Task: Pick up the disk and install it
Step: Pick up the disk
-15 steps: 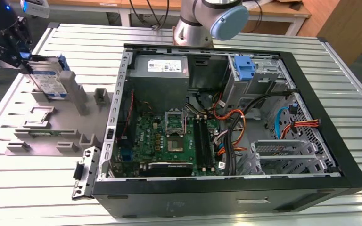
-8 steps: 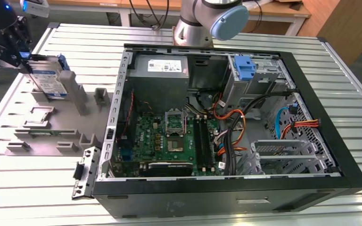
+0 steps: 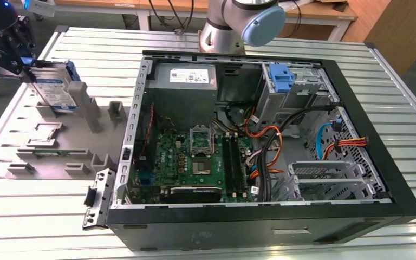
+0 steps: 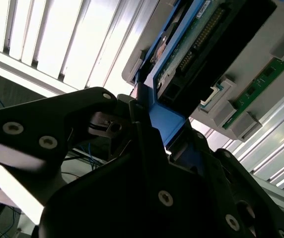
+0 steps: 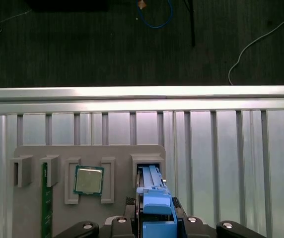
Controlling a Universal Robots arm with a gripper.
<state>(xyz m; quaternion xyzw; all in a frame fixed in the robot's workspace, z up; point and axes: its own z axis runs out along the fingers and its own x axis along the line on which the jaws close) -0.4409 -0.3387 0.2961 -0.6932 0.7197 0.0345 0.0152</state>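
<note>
Clamping the disk (image 5: 154, 206) by its blue bracket, the gripper (image 4: 152, 124) with jaws drawn narrow onto it. Held upright on edge at the slot of a grey fixture (image 5: 117, 153) on the slatted metal table (image 5: 231, 148). Near that slot, a processor chip (image 5: 88, 179) and a green memory stick (image 5: 45, 208) in separate pockets. Farther off, toward the exterior view's right, an open computer case (image 3: 400, 179), with a power supply box (image 3: 184, 78) and a blue latch piece (image 3: 281, 78) along its far side.
</note>
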